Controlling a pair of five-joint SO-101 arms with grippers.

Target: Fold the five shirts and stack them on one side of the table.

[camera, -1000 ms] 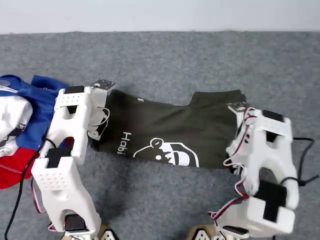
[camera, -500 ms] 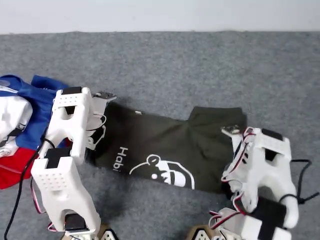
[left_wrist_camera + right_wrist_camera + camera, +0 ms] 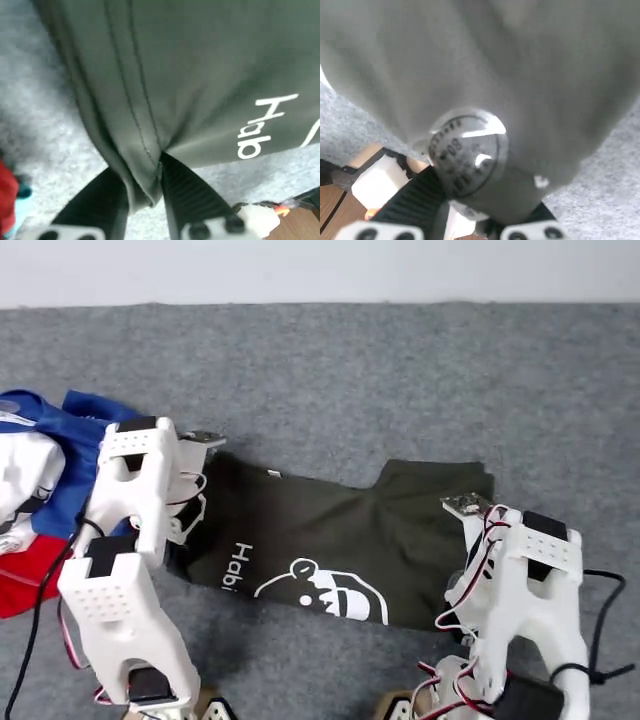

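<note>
**Both ends pinched, olive shirt mid-fold**

Here's the dark olive cotton T-shirt with a white printed logo, lying stretched across the grey carpeted counter just beside the crumpled pile of blue, white and red shirts. The left end effector is at the T-shirt's edge nearest that pile, with its black fingers clamped together on a bunched fold of stitched hem. The right end effector is at the edge farthest from the pile. Olive cloth runs down between its dark fingers, so it looks clamped on the T-shirt too.

The garment reads as a wide band with its neckline at the right end. My call is that this is a fold in progress on one shirt, and the pile looks unfolded, so most of the job is ahead.

The next move calls for both arms working in step, letting go of the held edge cleanly so it stays square without dragging the cloth underneath. Uneven pull could skew or wrinkle the band. After that comes a crosswise fold.
</note>
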